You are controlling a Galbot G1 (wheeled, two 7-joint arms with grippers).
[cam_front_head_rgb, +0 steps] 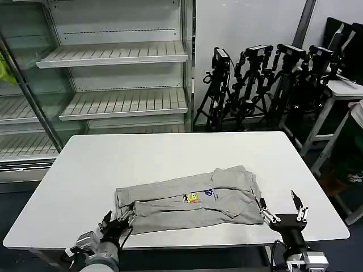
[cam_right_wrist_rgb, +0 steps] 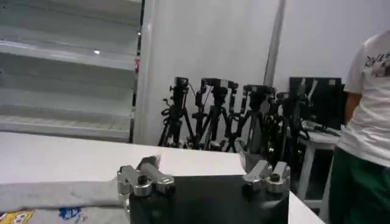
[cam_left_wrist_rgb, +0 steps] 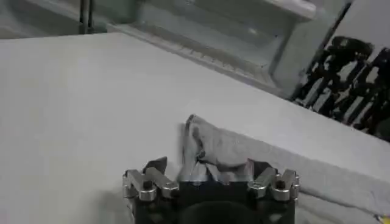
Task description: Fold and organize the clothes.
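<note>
- The counter is a smooth white rectangular top with rounded corners.
- On its near half lies the shirt, light grey soft cotton, folded into a long band that runs across the counter, creased and a little rumpled.
- A small yellow-and-blue cartoon print sits near the middle of the shirt, facing up.
- The shirt's left end is bunched into upright folds; its right end lies flatter, with a rounded hump toward the far side.
- The left gripper is at the near left edge of the counter, its dark metal jaws spread apart, with the shirt's left corner lying between them; whether they press the cloth I cannot tell.
- In the left wrist view that gripper shows grey cloth puckered right at its jaws.
- The right gripper stands at the near right edge, just beside the shirt's right end, jaws wide apart and holding nothing.
- From the right wrist, the gripper sits above the shirt's edge, not touching it.
</note>
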